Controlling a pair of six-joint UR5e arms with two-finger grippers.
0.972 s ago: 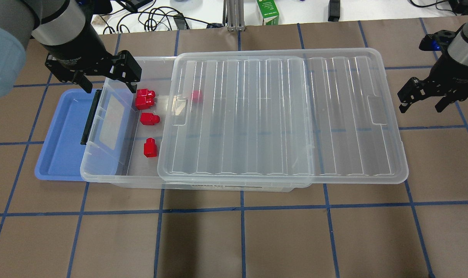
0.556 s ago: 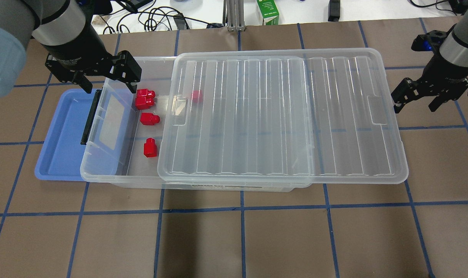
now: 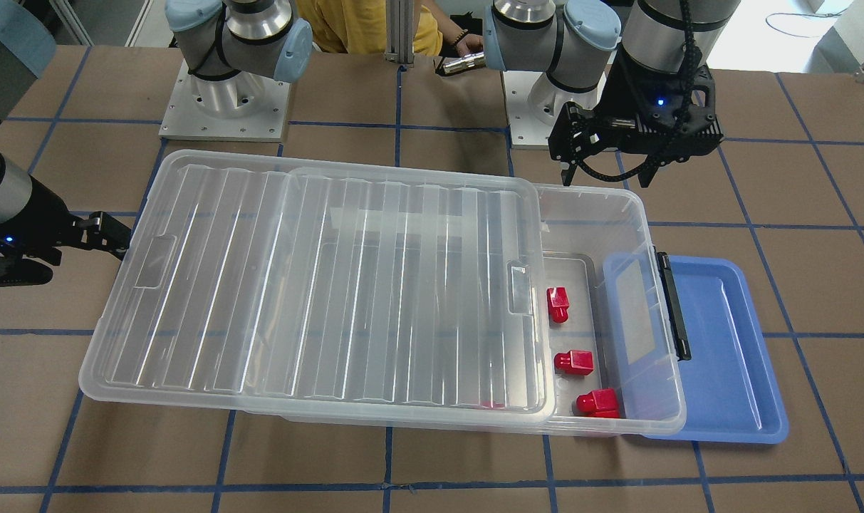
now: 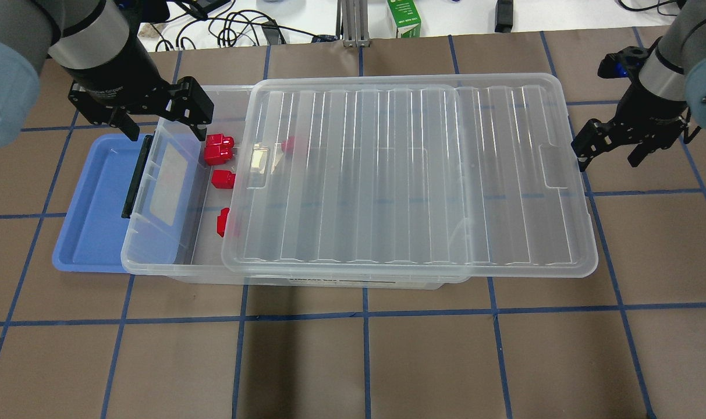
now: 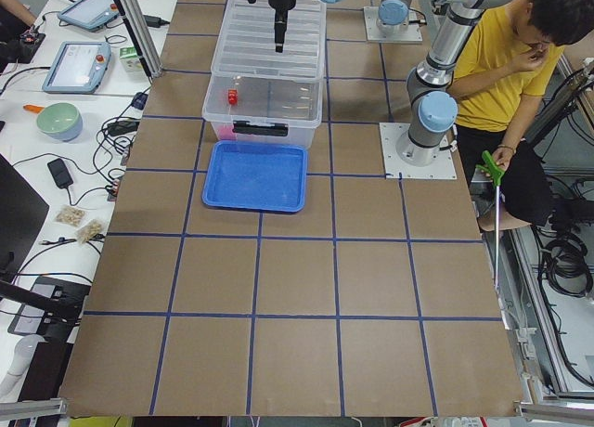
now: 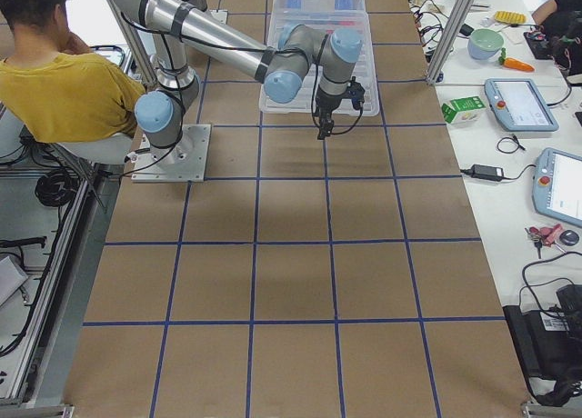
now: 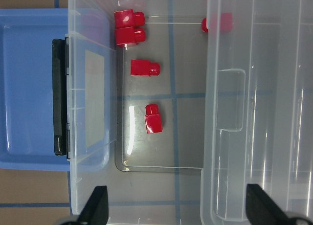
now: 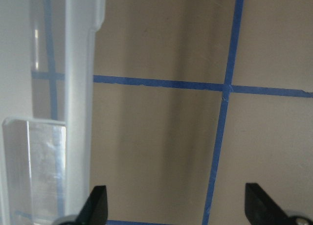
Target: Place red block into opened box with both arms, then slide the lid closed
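**Blocks are in, lid is mid-slide**

The red blocks (image 7: pixel 145 67) sit on the floor of the box (image 4: pixel 155 259) at its uncovered end, near the black bar (image 4: pixel 136 174), and one more shows through the lid (image 4: pixel 411 174). The middle block lies lengthwise along the box with its stub aimed at the lid. The one beside it lies crosswise, stub pointing away from the robot. The right gripper (image 4: pixel 612 154) is spread wide and empty, one finger right at the lid's overhanging short edge, so I'd call this the push. Best bet is to shove level and straight along the ribs, close to the notch, so the lid doesn't skew. The left gripper (image 4: pixel 162 125) hangs open and empty over the bar end and should keep above the rim.
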